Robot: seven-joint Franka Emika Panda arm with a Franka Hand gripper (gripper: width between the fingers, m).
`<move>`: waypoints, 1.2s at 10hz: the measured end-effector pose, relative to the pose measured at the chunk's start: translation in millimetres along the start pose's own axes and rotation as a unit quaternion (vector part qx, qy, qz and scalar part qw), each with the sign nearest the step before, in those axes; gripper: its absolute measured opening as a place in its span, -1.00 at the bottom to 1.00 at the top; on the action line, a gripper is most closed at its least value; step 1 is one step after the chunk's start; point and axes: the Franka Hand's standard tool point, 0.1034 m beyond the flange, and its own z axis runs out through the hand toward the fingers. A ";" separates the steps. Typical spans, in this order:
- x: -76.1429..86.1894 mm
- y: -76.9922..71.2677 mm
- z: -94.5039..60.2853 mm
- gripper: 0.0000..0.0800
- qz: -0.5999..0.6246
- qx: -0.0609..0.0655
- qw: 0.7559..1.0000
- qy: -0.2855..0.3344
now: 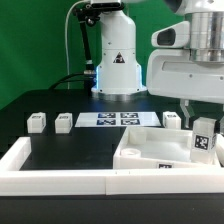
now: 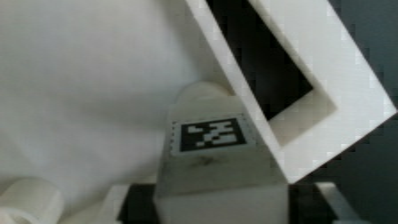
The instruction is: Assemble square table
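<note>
Exterior: tool [image 1: 201,128] is clamping a leg [image 1: 203,143], jaws part-closed, hanging over slab [image 1: 150,152] at exterior view's right.
Wrist: leg is blocking sight of its seat. Going in misaligned risks jamming it or shoving the slab.

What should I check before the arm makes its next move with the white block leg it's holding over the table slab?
1. Grip: gripper shut on the short white block leg: ok.
2. Held leg upright: ok.
3. Held leg over the large white square plastic slab, near its corner at the exterior view's right: ok.
4. Leg touching the slab: cannot tell.
5. Mounting spot beneath the leg: hidden, cannot tell.
6. Three other white block legs lying on their sides: ok.
</note>
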 end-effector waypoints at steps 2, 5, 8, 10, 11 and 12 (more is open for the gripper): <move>-0.5 -0.4 0.2 0.13 0.000 0.001 1.000 0.000; -1.4 -2.0 0.5 0.59 -0.003 0.003 1.000 0.002; -5.1 -7.9 -6.9 0.62 -0.008 0.009 1.000 0.003; -9.9 -3.9 -21.9 0.62 -0.018 0.017 1.000 0.002; -12.7 0.3 -30.9 0.62 -0.024 0.021 0.999 0.001; -15.0 4.1 -32.8 0.62 -0.027 0.023 0.999 0.002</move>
